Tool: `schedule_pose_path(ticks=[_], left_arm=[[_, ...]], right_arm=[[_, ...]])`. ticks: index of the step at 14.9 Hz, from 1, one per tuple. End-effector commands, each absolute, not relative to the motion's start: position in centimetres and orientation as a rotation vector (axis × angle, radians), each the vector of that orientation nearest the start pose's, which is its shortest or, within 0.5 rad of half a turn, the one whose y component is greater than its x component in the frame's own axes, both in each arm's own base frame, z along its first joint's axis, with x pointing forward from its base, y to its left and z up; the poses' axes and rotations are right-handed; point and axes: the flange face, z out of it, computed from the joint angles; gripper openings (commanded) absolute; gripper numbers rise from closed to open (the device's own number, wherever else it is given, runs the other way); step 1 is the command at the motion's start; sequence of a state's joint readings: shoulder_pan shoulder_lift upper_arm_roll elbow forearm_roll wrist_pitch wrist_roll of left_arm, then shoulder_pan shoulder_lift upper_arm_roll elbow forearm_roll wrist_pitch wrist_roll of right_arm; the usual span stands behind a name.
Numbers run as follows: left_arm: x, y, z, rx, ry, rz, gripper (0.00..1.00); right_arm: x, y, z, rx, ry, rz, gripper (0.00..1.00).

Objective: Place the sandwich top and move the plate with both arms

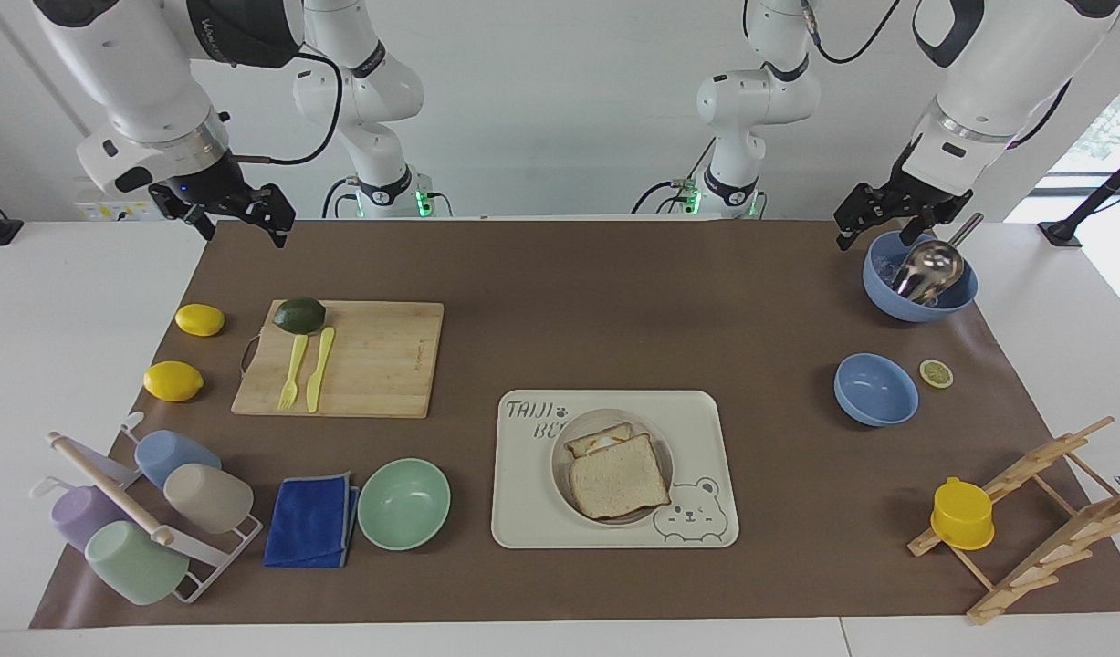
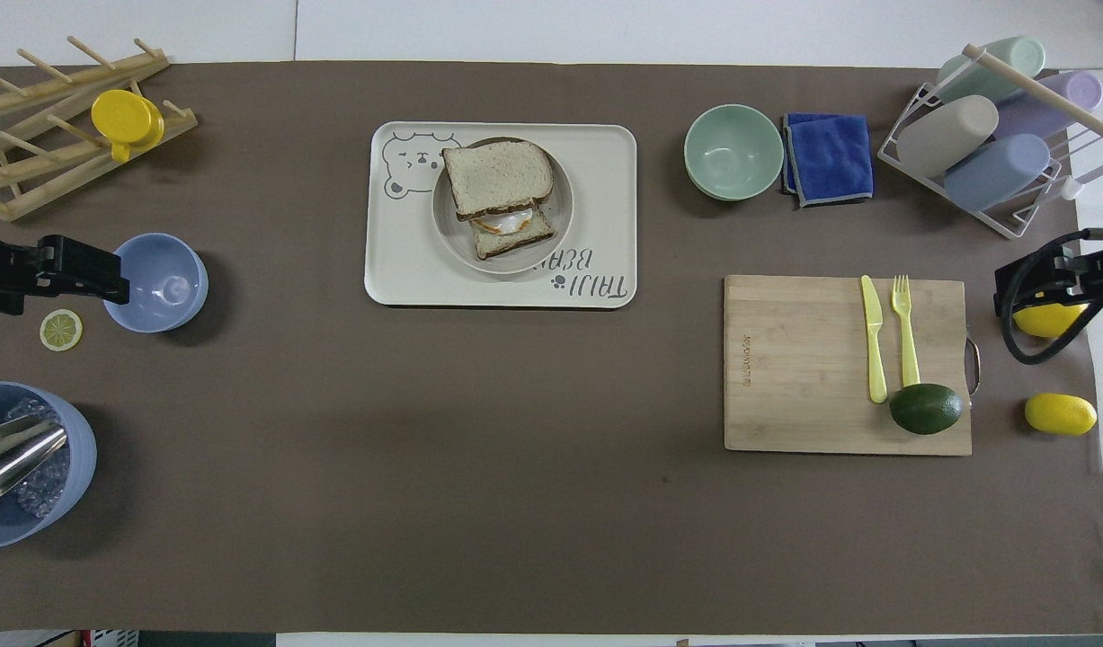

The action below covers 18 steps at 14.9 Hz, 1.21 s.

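The left claw [image 1: 874, 219] hangs open and empty near the small empty blue bowl. The right claw [image 1: 240, 212] hangs open near the lemons [image 1: 199, 319]. Midway between them, the sandwich top [image 1: 619, 476] lies on egg toast [image 1: 598, 441] in the plate [image 1: 560, 465], on a bear tray [image 1: 523, 493].

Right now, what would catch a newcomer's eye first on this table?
Probably the sandwich top lying askew over an egg toast on the plate, which sits on a bear-printed tray mid-table. Both arms wait raised at the table's ends, left hand and right hand open and empty.
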State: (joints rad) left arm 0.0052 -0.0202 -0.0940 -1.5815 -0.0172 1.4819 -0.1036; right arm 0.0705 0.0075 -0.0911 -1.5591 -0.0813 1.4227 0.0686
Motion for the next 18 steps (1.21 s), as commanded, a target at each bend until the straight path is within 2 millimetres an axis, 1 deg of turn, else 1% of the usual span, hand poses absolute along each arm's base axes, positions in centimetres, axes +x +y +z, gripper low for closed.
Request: schedule_pose_path(ticks=[1, 4, 5, 6, 12, 18], left_arm=[[53.1, -5.0, 61.2, -3.109, 0.006, 0.198, 1.0], [53.9, -4.7, 60.7, -3.111, 0.006, 0.201, 1.0], [54.2, -4.6, 60.0, -3.112, 0.007, 0.225, 1.0], [54.4, -4.7, 59.8, -3.11, 0.009, 0.225, 1.0], [54.1, -4.2, 60.6, -3.118, 0.007, 0.197, 1.0], [54.3, -3.8, 60.6, -3.132, -0.002, 0.18, 1.0]], right_arm=[[54.0, -2.3, 61.8, -3.183, 0.15, 0.2, 1.0], [54.0, -2.4, 61.8, -3.187, 0.148, 0.2, 1.0], [54.0, -2.5, 61.8, -3.189, 0.148, 0.198, 1.0], [54.0, -2.5, 61.8, -3.189, 0.148, 0.198, 1.0], [54.0, -2.5, 61.8, -3.189, 0.146, 0.198, 1.0], [54.0, -2.1, 61.8, -3.19, 0.139, 0.197, 1.0]])
